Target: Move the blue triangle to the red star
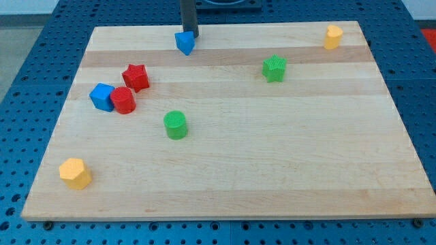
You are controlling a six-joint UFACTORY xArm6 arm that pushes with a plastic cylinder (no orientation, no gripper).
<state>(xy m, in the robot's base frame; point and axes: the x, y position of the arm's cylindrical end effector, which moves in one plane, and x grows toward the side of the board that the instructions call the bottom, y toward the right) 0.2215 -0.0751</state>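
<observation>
The blue triangle [184, 43] lies near the view's top edge of the wooden board, left of centre. My tip [191, 35] stands just above and right of it, touching or almost touching its top side. The red star [136, 77] lies lower and to the left, well apart from the triangle.
A red cylinder [123, 100] and a blue cube [102, 96] sit together just below-left of the star. A green cylinder [175, 125] lies mid-board, a green block [274, 69] at upper right, a yellow block [332, 37] at top right, a yellow block [75, 173] at bottom left.
</observation>
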